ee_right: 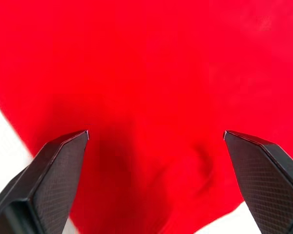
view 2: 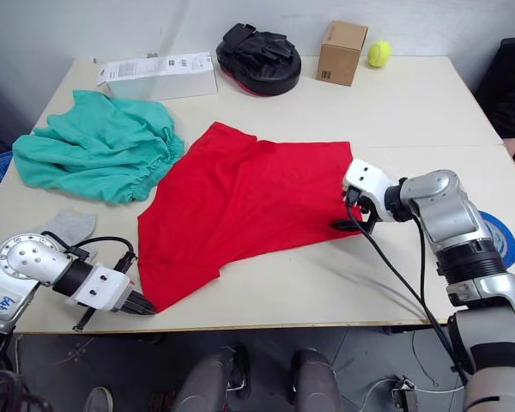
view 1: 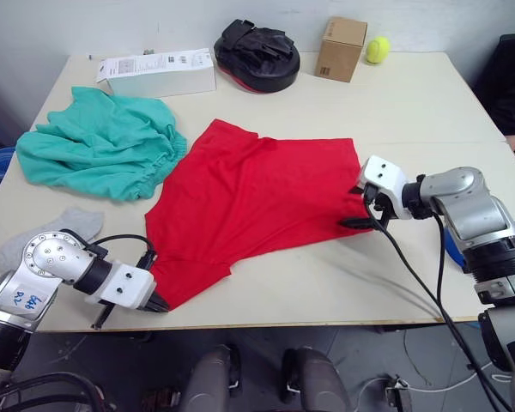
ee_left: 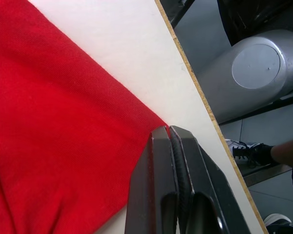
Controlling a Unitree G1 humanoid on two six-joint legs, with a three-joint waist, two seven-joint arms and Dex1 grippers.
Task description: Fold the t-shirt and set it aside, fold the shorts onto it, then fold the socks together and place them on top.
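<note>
Two grippers work the red t-shirt [view 1: 257, 193] spread mid-table: the left gripper [view 1: 159, 302] is clenched on its near corner at the table's front edge, the right gripper [ee_right: 156, 139] spread wide over its right edge. Teal shorts [view 1: 103, 146] lie far left, grey socks [view 1: 69, 227] near left.

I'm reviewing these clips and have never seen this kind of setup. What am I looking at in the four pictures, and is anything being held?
A two-armed humanoid robot stands at a table. Two pictures come from its head camera, looking down; the other two come from cameras on its wrists, looking along the fingers. On the table lie a red t-shirt, teal shorts and grey socks; at the far edge are a white box, a black padded object, a cardboard box and a tennis ball. The left gripper is shut at the shirt's near corner, apparently pinching it. The right gripper is open over the shirt's other edge.
</note>
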